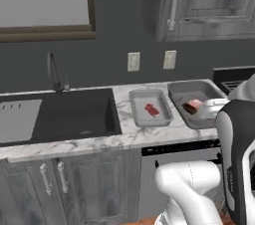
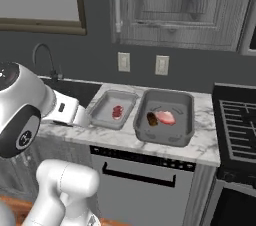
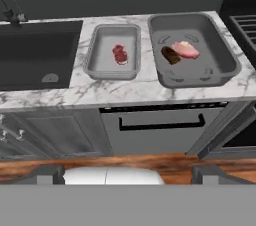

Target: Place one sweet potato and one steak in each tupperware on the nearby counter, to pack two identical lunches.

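two grey tupperware trays side by side on marble table. left tray, smaller: one red marbled steak, long axis running toward wall. right tray, deeper: pale pink steak touching dark brown sweet potato, both lying slantwise. right base view shows stove beside table; left base view shows part of sink, faucet. gripper spread wide, grasping nothing, back from table.
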